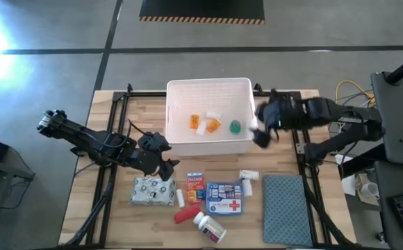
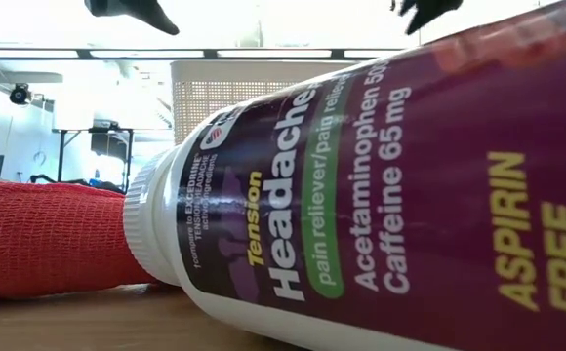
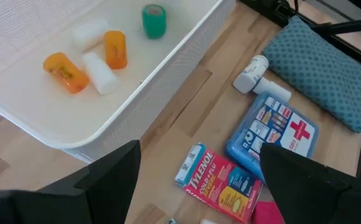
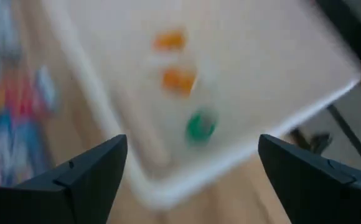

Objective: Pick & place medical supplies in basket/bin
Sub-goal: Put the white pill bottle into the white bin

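Observation:
The white bin (image 1: 208,87) stands at the table's far middle. On its floor lie two orange vials (image 3: 87,61), white pieces (image 3: 99,70) and a green tape roll (image 3: 154,20). My right gripper (image 1: 260,132) hovers open over the bin's right rim, the green roll (image 4: 199,126) below it. My left gripper (image 1: 165,167) hangs open above the table in front of the bin's near left corner, beside the grey patterned pack (image 1: 153,191). The red-blue box (image 3: 221,182), the blue red-cross pouch (image 3: 274,134) and a white bottle (image 3: 252,73) lie flat on the wood.
A teal-grey mat (image 1: 287,208) lies at the near right. A red tube (image 1: 185,214) and a white pill bottle (image 1: 208,226) lie on their sides near the front edge; that bottle (image 2: 381,205) fills the low view. Black frame rails (image 1: 114,139) run along both table sides.

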